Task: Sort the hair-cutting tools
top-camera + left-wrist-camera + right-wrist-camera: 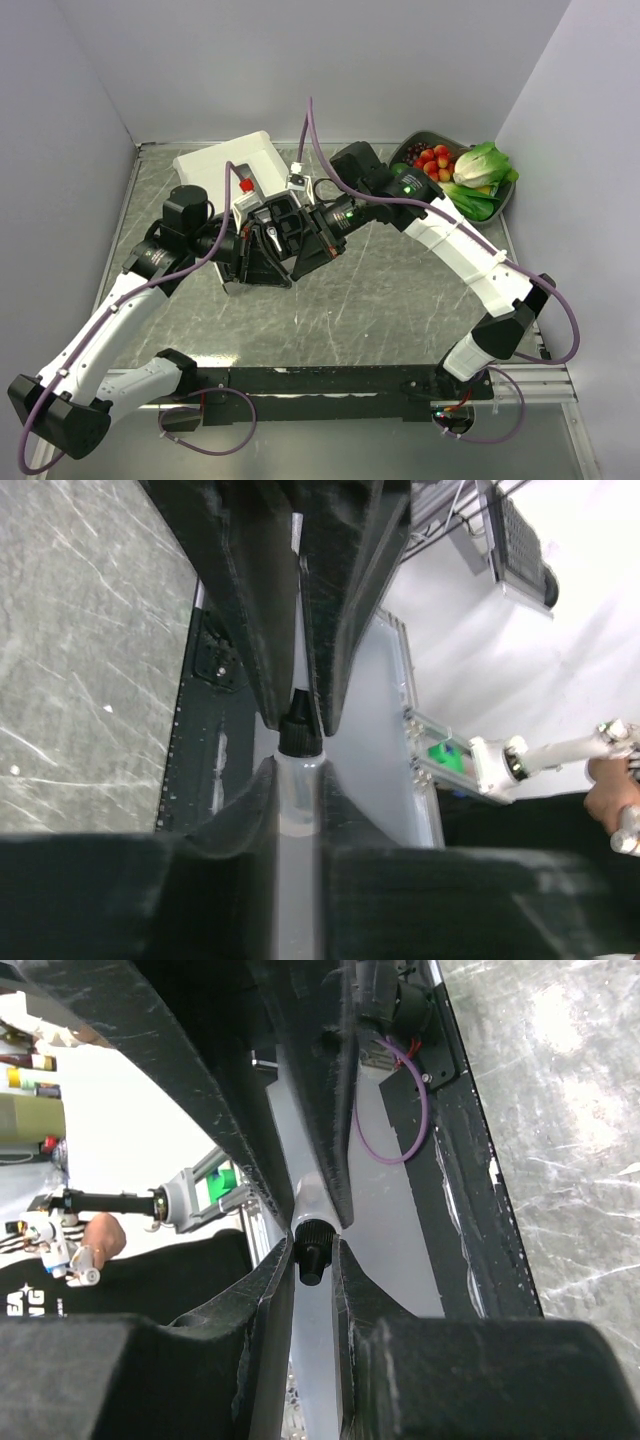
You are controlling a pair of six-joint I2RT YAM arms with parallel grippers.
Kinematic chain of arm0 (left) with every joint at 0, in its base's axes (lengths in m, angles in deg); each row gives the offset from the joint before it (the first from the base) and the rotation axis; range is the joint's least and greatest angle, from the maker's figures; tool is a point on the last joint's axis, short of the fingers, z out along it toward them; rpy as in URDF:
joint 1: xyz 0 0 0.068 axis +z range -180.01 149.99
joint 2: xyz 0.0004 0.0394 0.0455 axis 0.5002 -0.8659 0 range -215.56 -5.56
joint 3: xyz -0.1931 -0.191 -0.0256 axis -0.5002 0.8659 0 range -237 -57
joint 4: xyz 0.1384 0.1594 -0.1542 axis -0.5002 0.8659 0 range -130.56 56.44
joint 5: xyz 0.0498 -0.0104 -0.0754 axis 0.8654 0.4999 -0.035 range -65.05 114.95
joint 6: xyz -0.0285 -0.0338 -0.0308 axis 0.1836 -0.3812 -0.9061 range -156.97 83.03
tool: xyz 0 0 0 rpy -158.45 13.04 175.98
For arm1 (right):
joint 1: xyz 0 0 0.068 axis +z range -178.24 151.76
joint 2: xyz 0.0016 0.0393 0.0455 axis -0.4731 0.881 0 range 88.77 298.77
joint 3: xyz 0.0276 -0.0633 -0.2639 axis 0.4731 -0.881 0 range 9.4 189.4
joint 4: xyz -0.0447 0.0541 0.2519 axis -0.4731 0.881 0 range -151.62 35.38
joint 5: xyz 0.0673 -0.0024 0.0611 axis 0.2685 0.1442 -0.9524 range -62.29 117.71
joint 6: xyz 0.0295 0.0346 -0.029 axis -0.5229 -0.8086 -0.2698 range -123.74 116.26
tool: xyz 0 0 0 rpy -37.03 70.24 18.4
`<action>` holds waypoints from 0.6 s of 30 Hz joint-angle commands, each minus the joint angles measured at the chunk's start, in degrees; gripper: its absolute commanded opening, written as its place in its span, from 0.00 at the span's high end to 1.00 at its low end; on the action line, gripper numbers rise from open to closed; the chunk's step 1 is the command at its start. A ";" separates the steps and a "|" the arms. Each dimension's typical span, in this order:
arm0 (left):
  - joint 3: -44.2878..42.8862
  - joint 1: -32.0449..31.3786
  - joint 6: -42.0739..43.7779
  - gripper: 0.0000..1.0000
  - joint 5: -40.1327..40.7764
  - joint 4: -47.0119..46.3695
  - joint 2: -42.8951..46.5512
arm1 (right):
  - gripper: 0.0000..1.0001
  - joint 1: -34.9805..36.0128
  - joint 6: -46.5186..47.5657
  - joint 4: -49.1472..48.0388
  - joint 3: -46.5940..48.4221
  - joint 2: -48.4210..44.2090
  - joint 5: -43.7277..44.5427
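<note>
A small clear bottle [298, 780] with a ribbed black cap [312, 1245] is held between both grippers, above the black moulded tray [252, 276]. My left gripper [298, 795] is shut on the bottle's clear body. My right gripper [312, 1260] is shut on the black cap, facing the left one. In the top view the two grippers meet at the table's middle, the left [258, 240] and the right [292, 238], with the bottle [273, 237] between them. The clipper shows in the tray between the grippers; the curved attachment is hidden under the grippers.
The white cardboard box [222, 160] lies at the back, behind the tray. A bowl [508, 195] of greens and red fruit stands at the back right. A dark rail [330, 380] runs along the near edge.
</note>
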 commanded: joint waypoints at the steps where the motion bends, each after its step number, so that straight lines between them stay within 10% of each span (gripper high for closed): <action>1: -2.85 -0.61 1.48 0.98 -1.42 -0.36 -0.09 | 0.83 0.29 -0.40 -1.55 2.70 0.29 -0.86; 8: -3.47 -0.70 2.45 0.99 0.95 1.49 -0.62 | 0.40 0.12 -0.49 -2.17 1.65 -1.46 0.36; 18: -5.93 -0.79 1.40 0.99 24.56 7.19 -3.08 | 0.32 -7.70 -3.91 -8.85 -16.18 -16.82 8.62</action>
